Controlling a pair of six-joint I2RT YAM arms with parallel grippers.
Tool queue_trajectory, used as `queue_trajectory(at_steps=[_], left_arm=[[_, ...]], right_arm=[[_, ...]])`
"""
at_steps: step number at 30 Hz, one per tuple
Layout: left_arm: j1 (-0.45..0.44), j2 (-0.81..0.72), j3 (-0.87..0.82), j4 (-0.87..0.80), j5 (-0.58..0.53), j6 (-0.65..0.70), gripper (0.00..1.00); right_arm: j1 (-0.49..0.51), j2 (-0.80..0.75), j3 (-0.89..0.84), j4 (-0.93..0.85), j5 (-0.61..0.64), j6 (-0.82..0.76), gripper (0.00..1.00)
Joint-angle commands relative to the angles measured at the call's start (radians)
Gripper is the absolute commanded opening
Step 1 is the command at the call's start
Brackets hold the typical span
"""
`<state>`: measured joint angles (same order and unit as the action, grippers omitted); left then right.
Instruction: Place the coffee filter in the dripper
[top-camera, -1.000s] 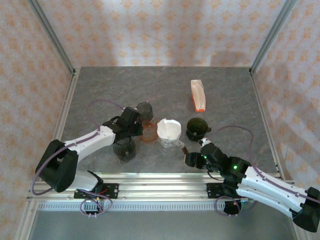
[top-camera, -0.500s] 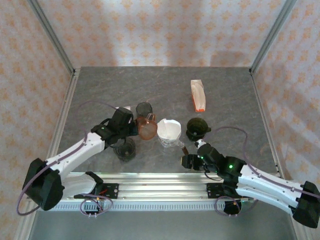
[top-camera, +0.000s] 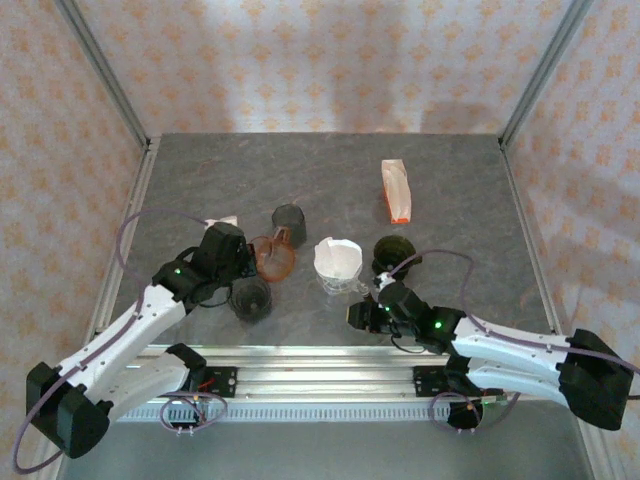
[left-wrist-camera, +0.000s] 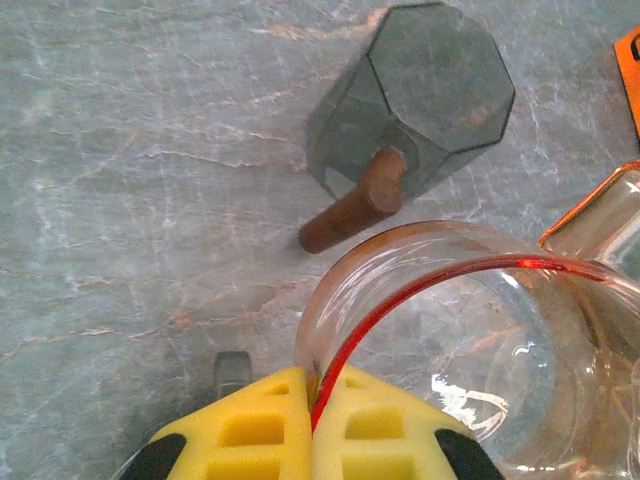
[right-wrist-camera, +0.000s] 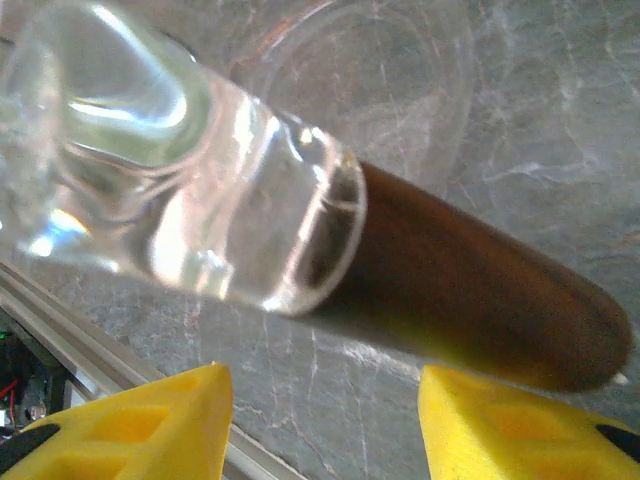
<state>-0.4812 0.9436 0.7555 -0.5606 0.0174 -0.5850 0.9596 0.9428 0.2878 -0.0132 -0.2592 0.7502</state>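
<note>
The white paper coffee filter (top-camera: 337, 257) sits in a clear glass holder with a brown wooden handle (right-wrist-camera: 480, 300) near the table's middle. My right gripper (top-camera: 362, 314) is just in front of it and open. Its yellow pads (right-wrist-camera: 150, 420) stand apart on either side below the handle, touching nothing. My left gripper (top-camera: 250, 264) is shut on the rim of an orange-tinted glass dripper (top-camera: 272, 258), with the red rim (left-wrist-camera: 400, 300) pinched between the pads (left-wrist-camera: 250, 425). The dripper hangs tilted to the left of the filter.
A grey octagonal dripper with a wooden handle (left-wrist-camera: 410, 105) stands behind the held one. A dark glass (top-camera: 250, 297) is under my left wrist, a dark dripper (top-camera: 393, 255) right of the filter, and an orange packet (top-camera: 396, 190) at the back right. The rail (top-camera: 320, 360) runs along the front.
My left arm has drawn back to the left, carrying the orange glass dripper away from the filter. My right gripper has slid left towards the wooden handle, its jaws narrowing.
</note>
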Motion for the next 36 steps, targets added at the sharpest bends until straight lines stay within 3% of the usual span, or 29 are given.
queue_trajectory(at_steps=[1, 11, 24, 36], left_arm=[[0.018, -0.036, -0.015, -0.027, -0.03, -0.018, 0.0], [0.036, -0.076, -0.016, -0.051, -0.025, -0.021, 0.0], [0.044, -0.153, -0.01, -0.132, -0.082, -0.023, 0.0], [0.046, -0.209, -0.017, -0.178, -0.1, -0.039, 0.0]], right_arm=[[0.005, 0.056, 0.012, 0.105, 0.027, 0.002, 0.51], [0.004, 0.19, 0.043, 0.221, 0.065, -0.027, 0.47], [-0.053, 0.45, 0.14, 0.404, 0.023, -0.072, 0.45], [-0.108, 0.624, 0.342, 0.363, -0.021, -0.172, 0.45]])
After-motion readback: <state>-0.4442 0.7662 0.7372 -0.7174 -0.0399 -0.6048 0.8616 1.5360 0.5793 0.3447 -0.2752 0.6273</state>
